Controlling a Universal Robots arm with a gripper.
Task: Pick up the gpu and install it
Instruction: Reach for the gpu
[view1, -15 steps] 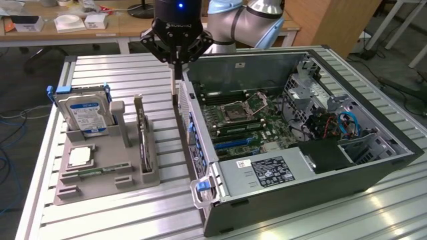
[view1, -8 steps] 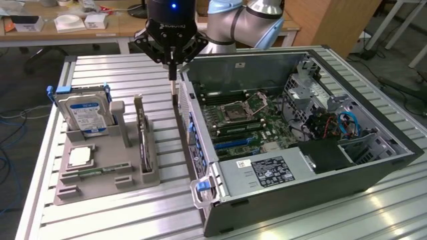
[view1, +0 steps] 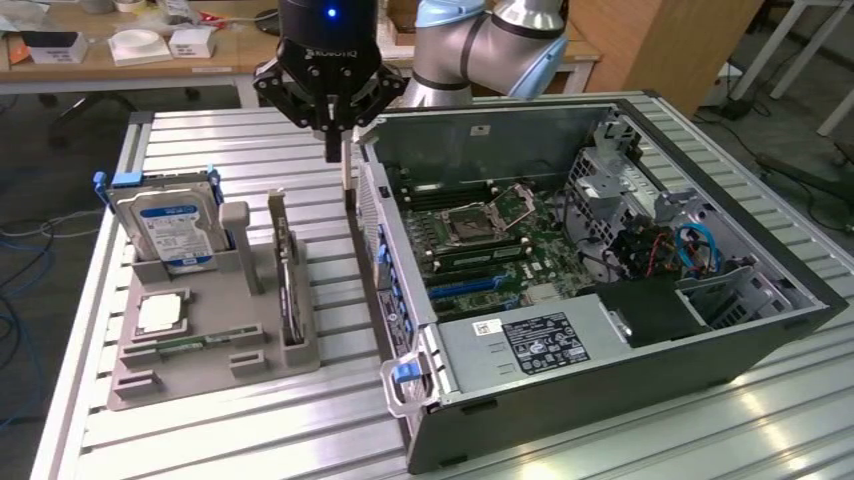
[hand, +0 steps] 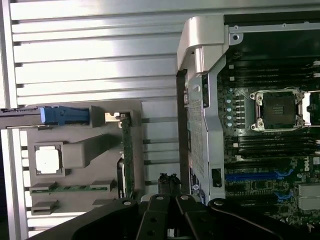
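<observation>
The gpu (hand: 128, 160) is coloured green, the holder (view1: 200, 372) grey, the hand (view1: 332, 150) black. The drive (view1: 166, 228) is marked by a blue-and-white label, and the tabletop (view1: 227, 140) is ribbed in silver.

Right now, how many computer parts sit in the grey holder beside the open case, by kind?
Hard drive: 1
CPU: 1
Memory stick: 1
gpu: 1
Total: 4
</observation>
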